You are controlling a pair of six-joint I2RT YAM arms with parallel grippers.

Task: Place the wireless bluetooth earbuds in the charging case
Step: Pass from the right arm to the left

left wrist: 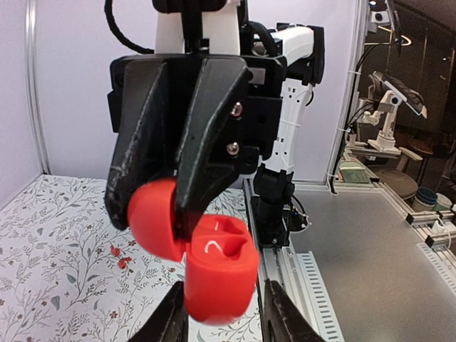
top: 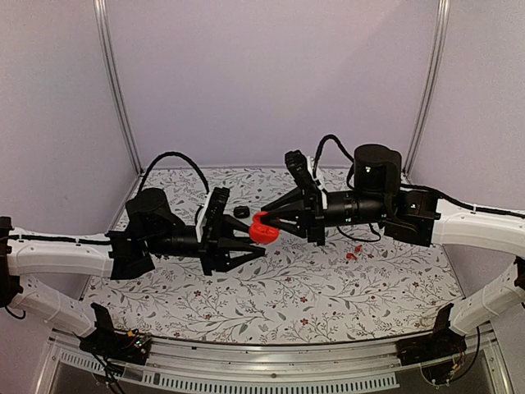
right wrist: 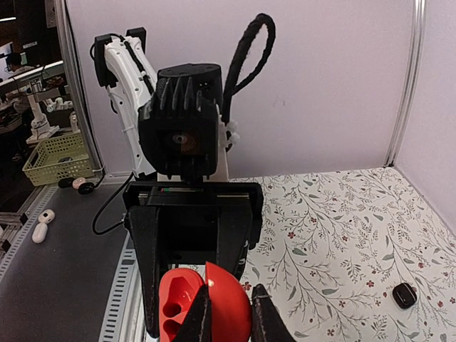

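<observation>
Table (top: 271, 320), spread with floral-print cloth and enclosed by pale walls, is being used as the working surface.

Wireless bluetooth earbuds (top: 351, 255): two tiny red buds are being left on the cloth, just beside each other and below the right arm's forearm. They are too small for a long axis to be read.

Charging case (top: 264, 232): red and hinged open, it is being held in the air above the middle of the table, well apart from the buds. Its base (left wrist: 221, 274) is being presented with both moulded cavities showing.

Right end effector (right wrist: 229, 317): it is being kept clamped on the lid (left wrist: 153, 217) of the case.

Left end effector (left wrist: 224, 317): its fingers are being held either side of the base. Whether they are pressing on it cannot be told.

Governing relation: the buds are lying down and to the right of the case, behind the right end effector's tips. The right arm is judged nearer, but it is being occupied by the lid. The left arm would be reaching across and giving up the base.

Small black object (top: 241, 212): it is being left on the cloth behind the case.
</observation>
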